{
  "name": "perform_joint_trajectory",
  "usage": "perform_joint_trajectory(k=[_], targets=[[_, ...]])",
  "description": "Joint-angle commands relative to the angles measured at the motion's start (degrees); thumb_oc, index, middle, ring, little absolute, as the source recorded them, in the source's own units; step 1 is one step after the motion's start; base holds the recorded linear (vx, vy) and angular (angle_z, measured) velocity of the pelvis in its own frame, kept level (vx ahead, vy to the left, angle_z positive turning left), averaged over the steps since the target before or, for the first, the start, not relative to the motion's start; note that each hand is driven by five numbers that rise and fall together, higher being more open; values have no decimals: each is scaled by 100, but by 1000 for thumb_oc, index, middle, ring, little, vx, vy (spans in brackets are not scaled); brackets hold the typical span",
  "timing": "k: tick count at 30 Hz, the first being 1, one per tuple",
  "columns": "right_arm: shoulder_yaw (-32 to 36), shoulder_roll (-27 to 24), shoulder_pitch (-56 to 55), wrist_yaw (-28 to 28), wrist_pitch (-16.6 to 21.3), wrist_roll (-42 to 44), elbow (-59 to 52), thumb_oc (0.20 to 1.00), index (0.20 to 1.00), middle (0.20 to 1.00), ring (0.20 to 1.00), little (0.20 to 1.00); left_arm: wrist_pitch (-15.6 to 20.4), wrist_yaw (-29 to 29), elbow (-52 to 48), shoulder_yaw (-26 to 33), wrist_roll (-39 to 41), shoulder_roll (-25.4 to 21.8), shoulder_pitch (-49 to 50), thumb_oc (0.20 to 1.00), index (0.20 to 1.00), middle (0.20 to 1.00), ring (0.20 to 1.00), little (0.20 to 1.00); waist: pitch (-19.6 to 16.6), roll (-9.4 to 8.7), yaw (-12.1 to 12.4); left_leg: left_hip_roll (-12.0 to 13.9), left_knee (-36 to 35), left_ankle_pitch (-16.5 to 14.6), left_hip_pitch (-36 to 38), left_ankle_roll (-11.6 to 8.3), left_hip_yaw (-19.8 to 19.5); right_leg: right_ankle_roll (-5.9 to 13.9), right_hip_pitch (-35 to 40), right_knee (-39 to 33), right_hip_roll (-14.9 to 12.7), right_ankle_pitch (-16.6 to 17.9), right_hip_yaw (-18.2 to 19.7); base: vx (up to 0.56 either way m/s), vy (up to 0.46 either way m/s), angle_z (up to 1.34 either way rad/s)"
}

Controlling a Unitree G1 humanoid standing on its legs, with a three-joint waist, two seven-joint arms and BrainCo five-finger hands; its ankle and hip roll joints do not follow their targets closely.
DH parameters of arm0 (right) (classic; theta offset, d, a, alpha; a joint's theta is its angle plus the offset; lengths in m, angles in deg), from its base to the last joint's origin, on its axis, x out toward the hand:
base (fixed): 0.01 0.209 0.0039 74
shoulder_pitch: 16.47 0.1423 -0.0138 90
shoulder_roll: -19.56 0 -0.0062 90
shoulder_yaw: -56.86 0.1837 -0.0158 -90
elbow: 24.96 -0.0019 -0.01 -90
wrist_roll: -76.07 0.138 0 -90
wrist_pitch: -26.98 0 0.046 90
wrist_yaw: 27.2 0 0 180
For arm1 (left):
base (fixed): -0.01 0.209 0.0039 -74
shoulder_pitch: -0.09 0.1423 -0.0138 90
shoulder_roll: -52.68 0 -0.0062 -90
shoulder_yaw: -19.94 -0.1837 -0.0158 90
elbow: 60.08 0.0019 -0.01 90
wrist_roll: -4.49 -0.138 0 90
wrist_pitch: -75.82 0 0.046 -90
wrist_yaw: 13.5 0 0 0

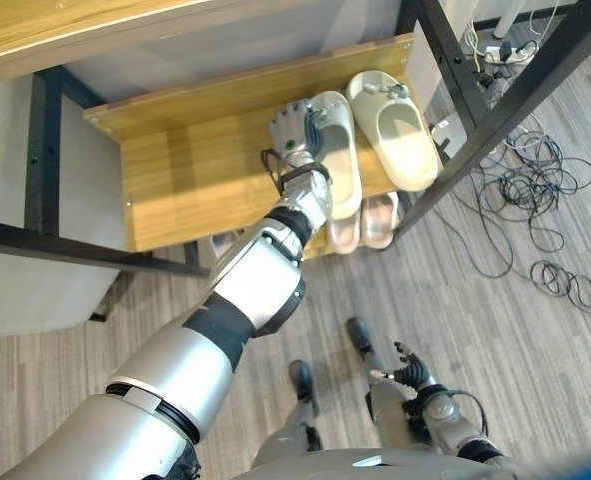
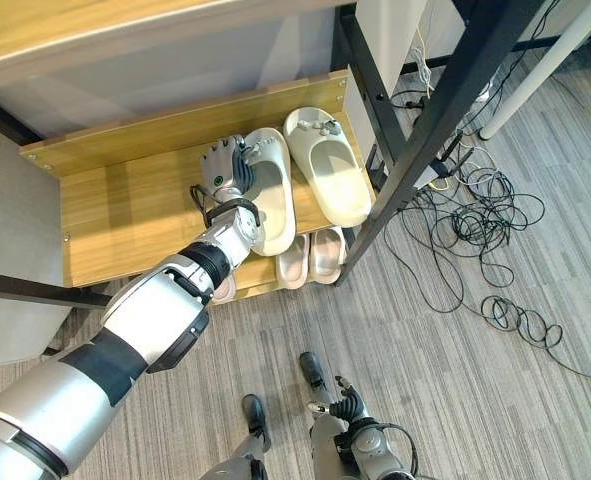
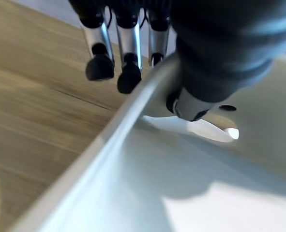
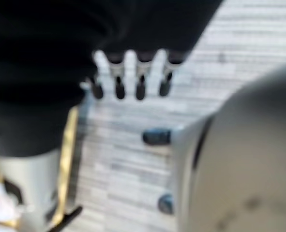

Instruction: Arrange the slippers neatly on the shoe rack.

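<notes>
From the left eye, the left hand (image 1: 297, 135) is up on the wooden shelf (image 1: 175, 170) of the rack, pinching the near edge of one cream slipper (image 1: 341, 150); its mate (image 1: 395, 125) lies just beside it toward the rack's end, and a pink pair (image 1: 365, 222) peeks out from the level below. From the right eye, the held slipper (image 2: 273, 185) reaches closer to the shelf's front edge than its mate (image 2: 327, 165), so the job looks to be squaring it: slide it flat, heel level with its partner, and don't bump that one. Left wrist: thumb (image 3: 191, 104) inside the slipper, fingers (image 3: 128, 72) curled outside its rim, a loosening pinch. Right wrist: the right hand (image 4: 128, 82) hangs over the floor, fingers seemingly relaxed and empty, though the view is soft.
</notes>
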Motion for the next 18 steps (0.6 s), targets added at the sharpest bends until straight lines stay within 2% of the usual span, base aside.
perform_joint_trajectory(k=[1,6,10,11,13,15,17,18], targets=[[36,138,-68,47,104,52,142,1000,1000,1000,1000,1000,-103,126,834,311,126,155,-556,1000,1000,1000,1000,1000,236,68,-201,41,15,241,91,-372,-221,-258,586,115,264,-258,187,0,0,0],[58,199,-52,36,89,47,352,1000,1000,1000,1000,1000,-318,467,1055,343,396,13,-412,1000,1000,1000,1000,1000,140,71,-158,64,15,241,92,-379,-231,-282,593,81,269,-256,148,32,-10,-5],[70,211,-54,47,91,41,452,1000,1000,1000,1000,1000,-345,674,1055,514,566,-37,-303,1000,1000,1000,1000,1000,73,107,-124,53,15,240,93,-370,-282,-299,623,57,251,-275,103,26,4,0],[68,202,-125,34,97,27,500,1000,1000,1000,1000,1000,-231,979,1037,601,561,-80,-375,1000,1000,1000,1000,1000,22,129,-122,38,15,238,100,-366,-316,-313,646,36,242,-287,68,49,8,1],[65,159,-206,-1,101,28,489,1000,1000,1000,1000,1000,-55,1234,895,656,501,-123,-420,1000,1000,1000,1000,1000,-20,148,-115,33,15,237,111,-363,-349,-311,682,23,232,-309,26,42,2,3],[58,148,-225,-9,102,26,496,1000,1000,1000,1000,1000,60,1334,777,714,473,-123,-413,1000,1000,1000,1000,1000,-28,161,-111,31,15,237,120,-361,-364,-310,700,19,228,-314,7,16,5,5],[67,118,-234,-26,94,26,562,1000,1000,1000,1000,1000,419,1564,496,886,444,-62,-372,1000,1000,1000,1000,1000,-51,198,-91,19,15,243,144,-359,-387,-305,757,19,212,-340,-32,15,15,5],[67,117,-235,-26,95,26,562,1000,1000,1000,1000,1000,420,1565,495,887,444,-61,-371,1000,1000,1000,1000,1000,-51,200,-92,19,15,243,144,-359,-389,-305,759,18,212,-341,-33,12,19,6]])
